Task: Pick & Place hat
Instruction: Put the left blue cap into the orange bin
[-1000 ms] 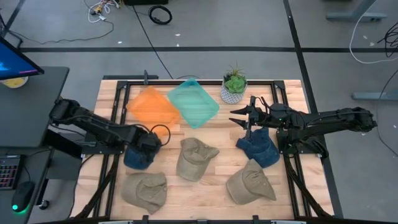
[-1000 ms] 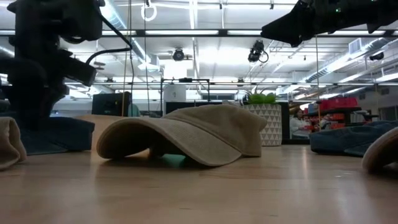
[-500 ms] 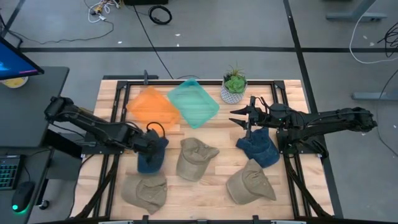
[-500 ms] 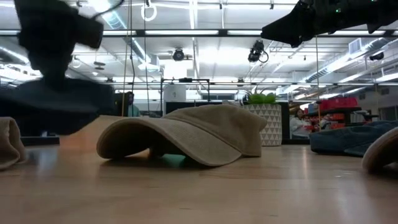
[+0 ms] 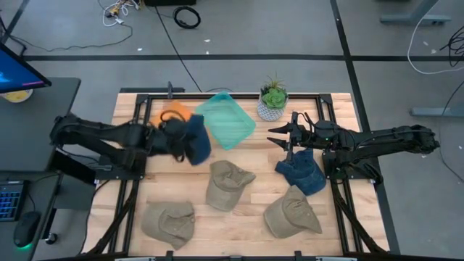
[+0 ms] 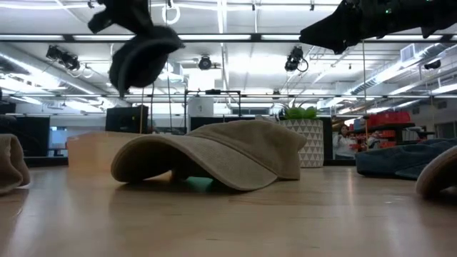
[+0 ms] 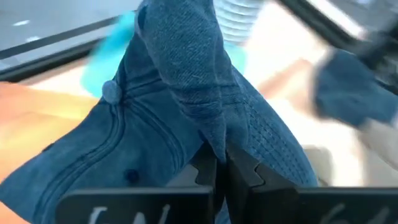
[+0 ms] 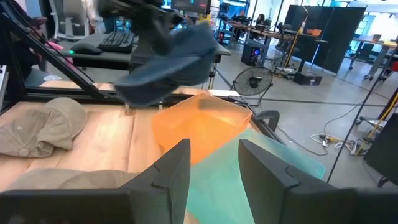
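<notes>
My left gripper [image 5: 176, 135] is shut on a blue denim hat [image 5: 194, 138], which is in the air over the near edge of the orange tray [image 5: 168, 116]. The same hat shows high up in the low view [image 6: 143, 53], fills the left wrist view [image 7: 186, 106] and appears beyond the tray in the right wrist view [image 8: 168, 65]. My right gripper [image 5: 279, 135] waits open above the table, near a second blue hat [image 5: 303, 172] that lies flat on the wood. My left gripper [image 7: 221, 171] pinches a raised fold of the denim crown [image 7: 210, 134] between its two fingers. The hat is lifted clear of the table and hangs below the fingers, its button [image 7: 111, 92] and panels spreading out beyond them.
Three tan hats lie on the table: at the middle [image 5: 227, 183], at the near right [image 5: 291, 214] and at the near left [image 5: 168, 221]. A teal tray [image 5: 226, 119] sits beside the orange one. A potted plant [image 5: 272, 99] stands at the far edge.
My left gripper has risen from the table's left side with the blue hat and swung toward the far edge and to the right, up to the orange tray. The hat, on the wood a second ago, now hangs clear in the air.
</notes>
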